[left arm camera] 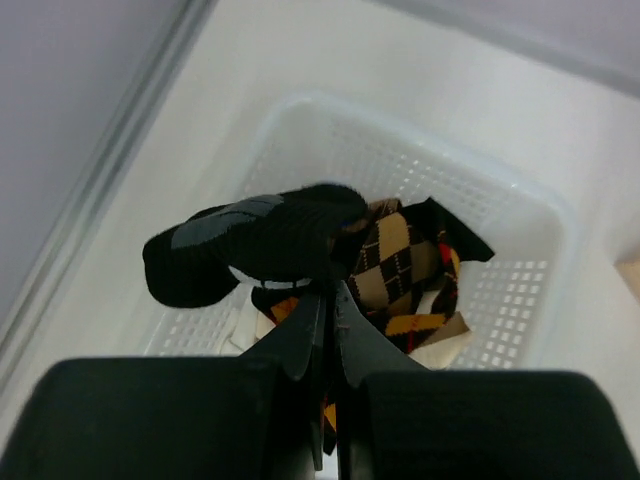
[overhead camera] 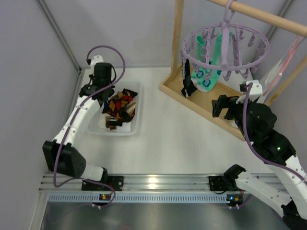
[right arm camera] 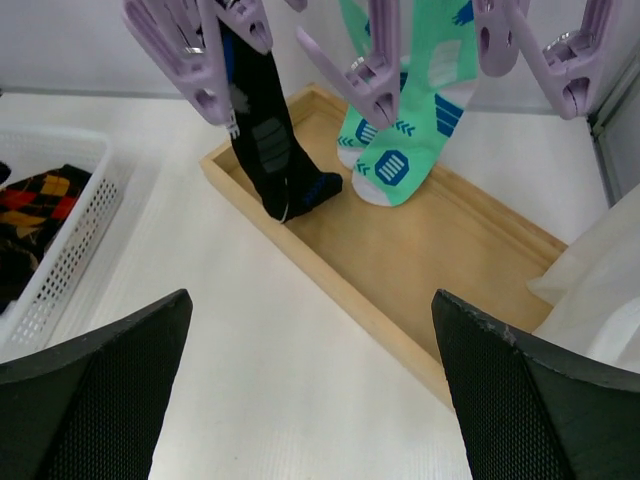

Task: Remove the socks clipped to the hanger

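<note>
The lavender hanger [overhead camera: 192,37] hangs from a wooden rail at the back right. A black sock [overhead camera: 188,82] and mint-teal socks [overhead camera: 207,72] are clipped to it. In the right wrist view the black sock [right arm camera: 270,150] and the mint-teal socks [right arm camera: 410,120] dangle from the lavender pegs [right arm camera: 370,75]. My right gripper [overhead camera: 221,108] is open and empty, in front of and below the hanger [right arm camera: 320,360]. My left gripper [left arm camera: 328,295] is shut on a black sock [left arm camera: 260,245] just above the white basket [left arm camera: 520,210], which holds argyle socks [left arm camera: 405,265].
The white basket [overhead camera: 136,125] with argyle socks [overhead camera: 120,108] sits at the left near the side wall. The rack's wooden base tray [right arm camera: 430,270] lies under the hanger, and its post [overhead camera: 177,33] stands at the hanger's left. White cloth [right arm camera: 600,300] is at the right.
</note>
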`<action>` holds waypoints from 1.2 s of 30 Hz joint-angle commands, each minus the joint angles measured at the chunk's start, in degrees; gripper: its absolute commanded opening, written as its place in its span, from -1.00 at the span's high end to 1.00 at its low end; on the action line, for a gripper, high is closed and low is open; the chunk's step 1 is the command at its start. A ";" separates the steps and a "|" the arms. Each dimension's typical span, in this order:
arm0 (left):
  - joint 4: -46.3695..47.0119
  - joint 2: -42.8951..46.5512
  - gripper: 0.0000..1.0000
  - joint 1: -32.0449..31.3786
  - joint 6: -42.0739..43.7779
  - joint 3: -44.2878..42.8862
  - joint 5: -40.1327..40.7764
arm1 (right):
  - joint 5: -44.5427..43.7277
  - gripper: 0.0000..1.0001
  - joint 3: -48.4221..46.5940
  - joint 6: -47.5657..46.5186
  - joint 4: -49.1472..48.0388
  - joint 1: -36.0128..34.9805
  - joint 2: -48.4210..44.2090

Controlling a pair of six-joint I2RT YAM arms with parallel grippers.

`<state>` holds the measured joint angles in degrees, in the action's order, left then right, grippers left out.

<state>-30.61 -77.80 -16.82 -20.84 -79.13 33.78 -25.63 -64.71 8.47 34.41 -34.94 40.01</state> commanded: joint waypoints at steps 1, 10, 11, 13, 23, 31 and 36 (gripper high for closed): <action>-2.79 -9.72 1.00 4.86 -3.50 -1.98 -14.78 | 2.68 -0.99 2.04 1.37 -4.00 0.57 -1.07; 0.55 -25.02 1.00 3.29 -8.16 -0.41 -21.30 | 5.06 -0.99 8.98 3.57 -6.37 0.57 -2.30; 0.64 -26.34 1.00 3.11 -8.60 -0.32 -21.04 | 5.23 -0.99 9.59 3.83 -6.64 0.57 -3.09; 0.73 -29.77 1.00 3.20 -9.74 0.29 -19.73 | 6.20 -0.99 11.35 4.27 -7.25 0.57 -4.06; 0.64 -23.21 0.28 3.28 -13.96 3.90 -14.79 | 4.62 -0.99 14.17 5.77 -3.92 0.57 -9.95; 0.55 -14.32 -0.70 3.11 -12.21 3.81 -16.47 | 4.36 -0.99 13.65 5.86 -1.90 0.57 -12.58; 0.90 -8.43 -0.93 1.53 -9.93 3.37 -17.69 | 3.66 -0.99 12.76 5.24 -0.40 0.57 -13.46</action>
<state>-29.85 -90.32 -14.20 -32.62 -75.46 17.28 -20.53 -50.33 13.69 32.99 -34.94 27.55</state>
